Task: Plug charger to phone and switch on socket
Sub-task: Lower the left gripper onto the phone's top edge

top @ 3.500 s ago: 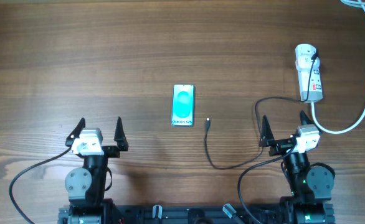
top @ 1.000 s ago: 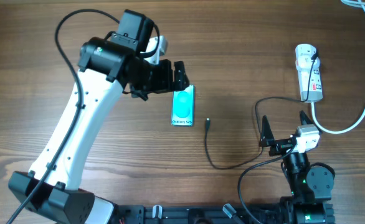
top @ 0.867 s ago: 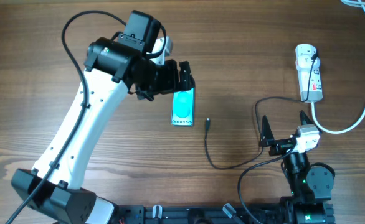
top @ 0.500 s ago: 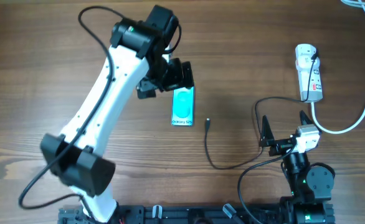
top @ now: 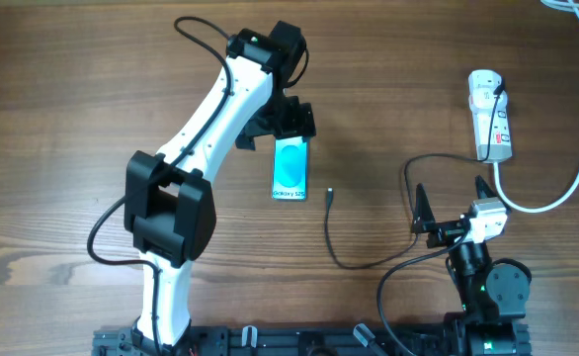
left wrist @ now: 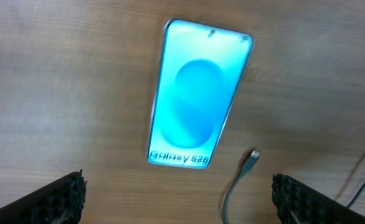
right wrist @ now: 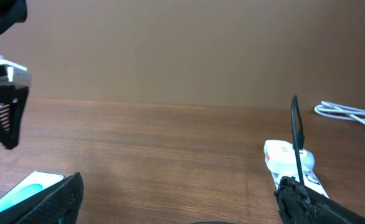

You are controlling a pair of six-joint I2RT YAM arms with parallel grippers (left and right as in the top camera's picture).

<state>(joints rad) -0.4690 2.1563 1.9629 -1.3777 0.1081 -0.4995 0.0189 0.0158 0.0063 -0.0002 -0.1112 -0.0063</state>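
The phone (top: 290, 170) lies flat on the wood table, cyan screen up, dark text at its near end; it also shows in the left wrist view (left wrist: 198, 93) and the right wrist view (right wrist: 27, 190). The charger, a thin black cable (top: 354, 262), ends in a small tip (top: 329, 195) just right of the phone's near end, also in the left wrist view (left wrist: 252, 157). The white socket strip (top: 489, 129) lies at the far right. My left gripper (top: 289, 127) hovers open above the phone (left wrist: 177, 182), touching nothing. My right gripper (top: 451, 200) is open and empty at rest (right wrist: 179, 186).
A thick white cord (top: 566, 188) loops from the socket strip to the table's right edge and far corner. The black cable runs up to the strip, where its plug sits (top: 498, 96). The left arm's white links (top: 210, 129) stretch across the table's left middle.
My left arm rose from its rest pose and swung out to the phone. In the last second its gripper shifted right, over the phone's far end. The right arm has not moved.
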